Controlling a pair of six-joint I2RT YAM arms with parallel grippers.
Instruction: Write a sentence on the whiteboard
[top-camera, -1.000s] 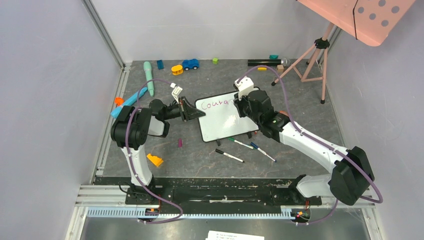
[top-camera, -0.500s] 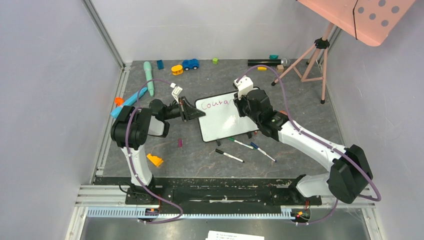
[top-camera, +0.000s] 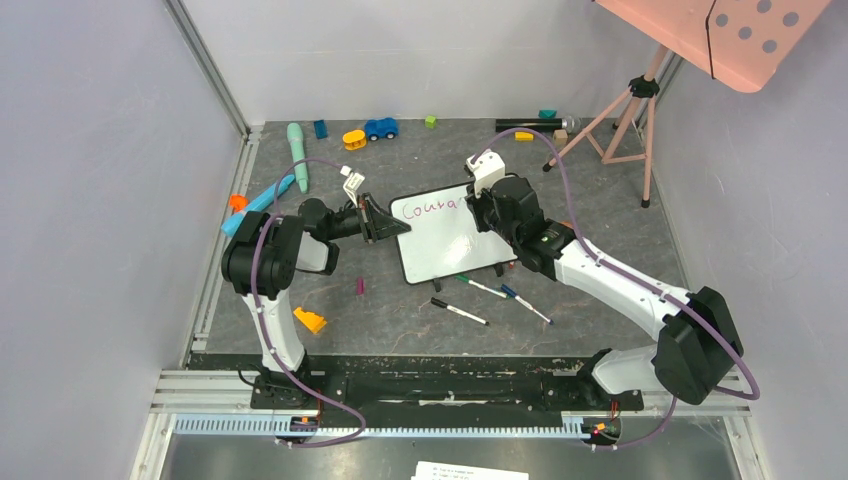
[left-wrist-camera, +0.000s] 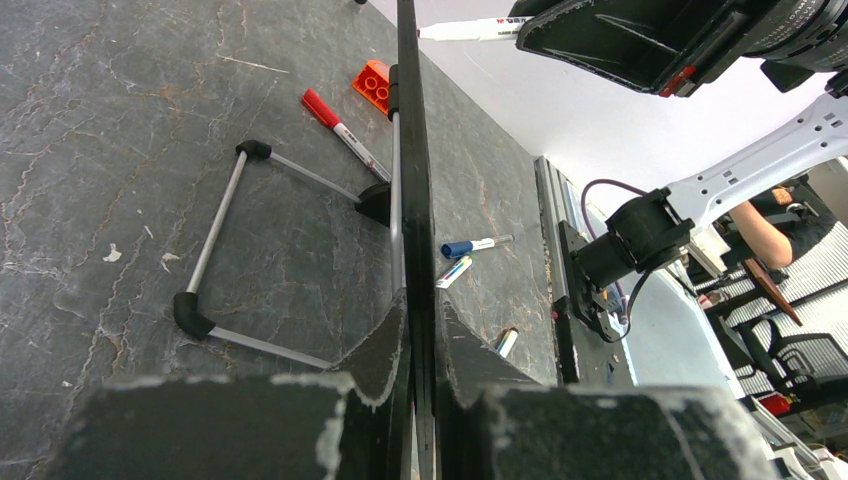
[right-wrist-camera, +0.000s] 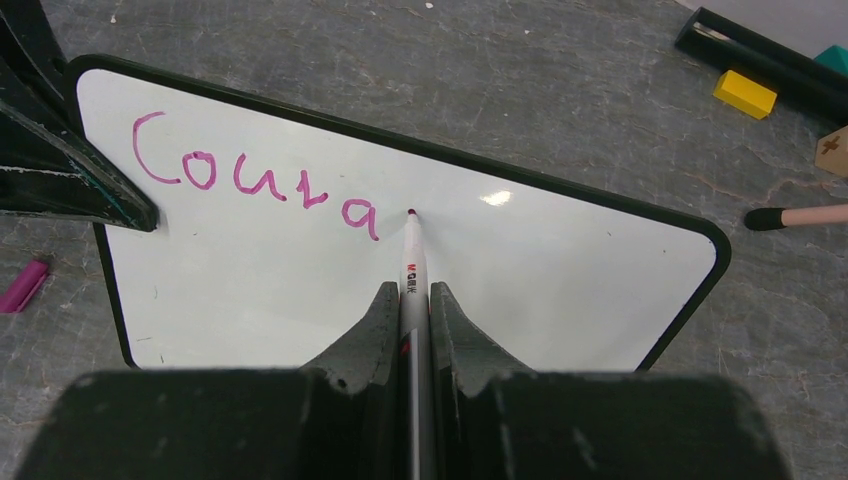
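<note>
The whiteboard (top-camera: 450, 245) stands tilted on its feet mid-table; it also shows in the right wrist view (right-wrist-camera: 300, 280) and edge-on in the left wrist view (left-wrist-camera: 412, 150). My left gripper (top-camera: 385, 225) is shut on the board's left edge (left-wrist-camera: 420, 330). My right gripper (top-camera: 487, 205) is shut on a white marker (right-wrist-camera: 413, 265) with a pink tip, and the tip touches the board just right of the writing. The sentence (right-wrist-camera: 255, 180) reads "Coura" in pink on the top line; only this part is written.
Three loose markers (top-camera: 490, 292) lie in front of the board. A pink cap (top-camera: 360, 286) and an orange block (top-camera: 309, 320) lie near the left arm. Toys line the back edge (top-camera: 380, 128). A pink tripod stand (top-camera: 630, 110) stands at the back right.
My right gripper has barely moved over the board's top right part with the marker. The left gripper and board have not moved.
</note>
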